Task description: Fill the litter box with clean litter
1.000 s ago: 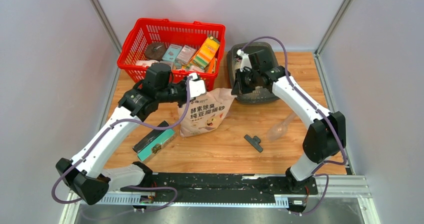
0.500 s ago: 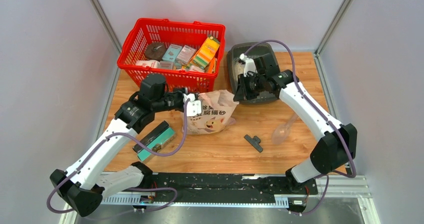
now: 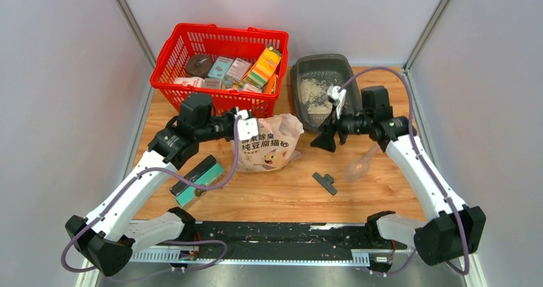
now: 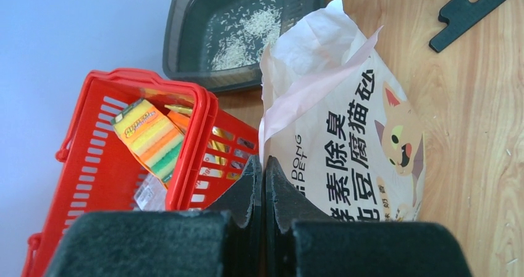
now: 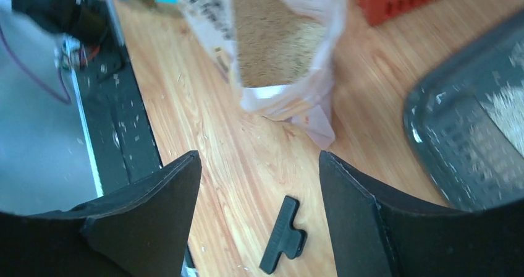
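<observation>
Pinching the clean litter bag (image 3: pixel 266 147) by its edge with the left fingers (image 4: pixel 259 169), shut tight. Nothing in the right fingers (image 3: pixel 325 139), spread wide. Just behind and right of the bag: the litter box (image 3: pixel 323 66), long side pointing away, closer to the right arm

The basket (image 3: pixel 218 29) sits far left on the table (image 3: pixel 288 200), the litter box (image 3: pixel 296 85) just right of it, clean litter (image 3: pixel 315 92) inside. Before them stands the bag (image 3: pixel 266 147) — a flat box (image 3: pixel 197 180) to its left, a clip (image 3: pixel 324 182) and scoop (image 3: pixel 358 165) to its right.
</observation>
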You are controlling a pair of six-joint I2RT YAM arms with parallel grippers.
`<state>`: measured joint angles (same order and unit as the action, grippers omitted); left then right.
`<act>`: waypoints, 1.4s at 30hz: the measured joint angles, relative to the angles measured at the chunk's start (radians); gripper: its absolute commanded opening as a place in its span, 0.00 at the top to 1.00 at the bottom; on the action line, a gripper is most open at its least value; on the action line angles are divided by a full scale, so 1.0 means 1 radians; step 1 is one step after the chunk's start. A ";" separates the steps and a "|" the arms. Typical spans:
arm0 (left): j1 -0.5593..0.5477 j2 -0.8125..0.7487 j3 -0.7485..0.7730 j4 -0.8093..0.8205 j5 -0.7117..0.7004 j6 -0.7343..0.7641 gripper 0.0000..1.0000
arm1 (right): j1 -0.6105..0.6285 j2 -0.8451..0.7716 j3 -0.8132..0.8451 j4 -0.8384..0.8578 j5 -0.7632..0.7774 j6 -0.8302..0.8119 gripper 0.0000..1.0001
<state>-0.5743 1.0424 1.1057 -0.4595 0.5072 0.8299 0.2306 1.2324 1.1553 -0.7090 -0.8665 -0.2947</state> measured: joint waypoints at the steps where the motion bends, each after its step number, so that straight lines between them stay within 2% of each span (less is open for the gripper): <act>1: 0.000 0.000 0.001 0.000 0.000 -0.014 1.00 | 0.024 -0.029 -0.031 0.008 -0.006 -0.047 0.27; 4: 0.000 0.000 0.005 -0.001 -0.002 -0.055 1.00 | 0.098 -0.076 -0.109 0.058 -0.014 -0.152 0.27; 7: 0.000 0.001 0.016 -0.014 -0.006 -0.100 1.00 | 0.135 -0.077 -0.184 0.163 0.010 -0.177 0.28; 12: 0.000 0.001 0.026 -0.027 -0.011 -0.171 1.00 | 0.178 -0.075 -0.286 0.349 0.083 -0.168 0.29; 21: 0.000 0.002 0.032 -0.038 -0.012 -0.231 1.00 | 0.219 -0.060 -0.307 0.542 0.145 -0.102 0.31; 34: 0.000 0.002 0.032 -0.038 -0.011 -0.249 1.00 | 0.253 -0.047 -0.308 0.572 0.203 -0.053 0.32; 42: 0.000 0.002 0.032 -0.038 -0.011 -0.249 1.00 | 0.253 -0.054 -0.307 0.490 0.260 -0.070 0.30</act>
<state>-0.5743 1.0447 1.1381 -0.4973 0.4957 0.5812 0.4839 1.1786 0.8478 -0.2192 -0.6067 -0.3649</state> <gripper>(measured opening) 0.018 0.700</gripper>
